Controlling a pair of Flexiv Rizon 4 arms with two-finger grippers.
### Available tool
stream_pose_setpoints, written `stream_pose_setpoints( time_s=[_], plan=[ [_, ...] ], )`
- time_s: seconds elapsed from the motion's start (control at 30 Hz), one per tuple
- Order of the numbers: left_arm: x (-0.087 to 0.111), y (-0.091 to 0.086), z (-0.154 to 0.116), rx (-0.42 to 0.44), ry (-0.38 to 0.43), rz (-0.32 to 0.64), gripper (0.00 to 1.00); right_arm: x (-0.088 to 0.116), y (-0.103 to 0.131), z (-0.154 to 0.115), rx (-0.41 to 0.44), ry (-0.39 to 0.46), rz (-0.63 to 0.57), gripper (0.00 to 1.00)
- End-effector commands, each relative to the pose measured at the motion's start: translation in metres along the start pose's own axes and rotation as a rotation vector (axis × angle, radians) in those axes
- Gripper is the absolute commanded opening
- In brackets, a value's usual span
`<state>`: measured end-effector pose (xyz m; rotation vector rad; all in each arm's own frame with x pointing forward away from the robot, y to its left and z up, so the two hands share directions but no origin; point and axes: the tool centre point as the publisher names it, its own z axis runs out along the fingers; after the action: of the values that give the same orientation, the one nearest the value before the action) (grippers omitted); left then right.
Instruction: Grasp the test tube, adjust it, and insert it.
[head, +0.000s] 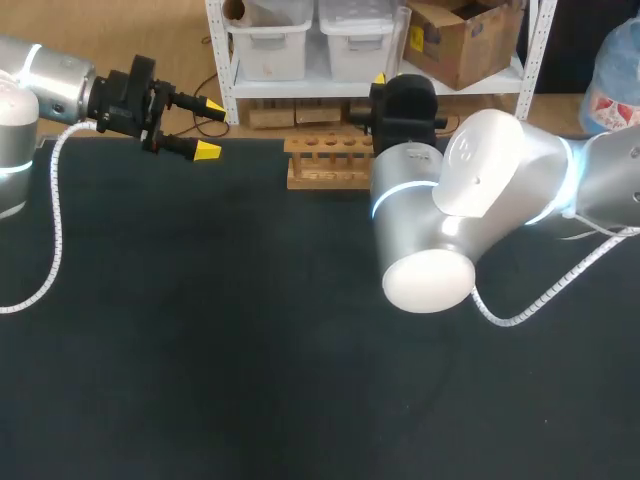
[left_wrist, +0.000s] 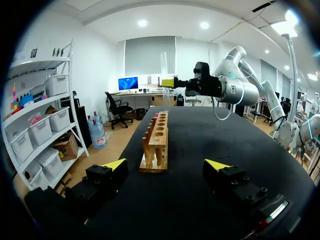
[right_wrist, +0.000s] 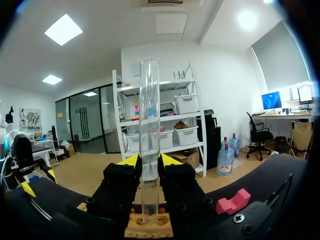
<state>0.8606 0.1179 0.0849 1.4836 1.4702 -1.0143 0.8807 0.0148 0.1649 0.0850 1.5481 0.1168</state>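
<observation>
Your left hand (head: 211, 128) hangs wide open and holds nothing, over the counter's (head: 200, 350) far left edge. The wooden rack (head: 328, 160) stands mid-back. Your right hand (right_wrist: 149, 165) clamps the test tube (right_wrist: 149, 115) upright, its lower end over a rack hole.

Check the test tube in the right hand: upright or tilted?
Upright. The right wrist view shows the test tube standing vertical, clamped in the right hand, over the wooden rack.

robotics lab, two silver arms (head: 480, 190) at a black table (head: 250, 360), wooden rack (head: 325, 162), glass test tube (right_wrist: 149, 140)
</observation>
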Motion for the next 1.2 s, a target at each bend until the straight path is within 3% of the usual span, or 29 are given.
stream_pose_setpoints(
  time_s=[0.03,1.2],
  plan=[
    [0.000,0.001,0.000,0.001,0.001,0.000,1.00,0.008,-0.003,0.008,-0.024,-0.022,-0.002,0.00],
    [0.000,0.001,0.000,0.001,0.001,0.000,1.00,0.033,-0.021,0.016,-0.020,0.007,-0.041,0.00]
  ],
)
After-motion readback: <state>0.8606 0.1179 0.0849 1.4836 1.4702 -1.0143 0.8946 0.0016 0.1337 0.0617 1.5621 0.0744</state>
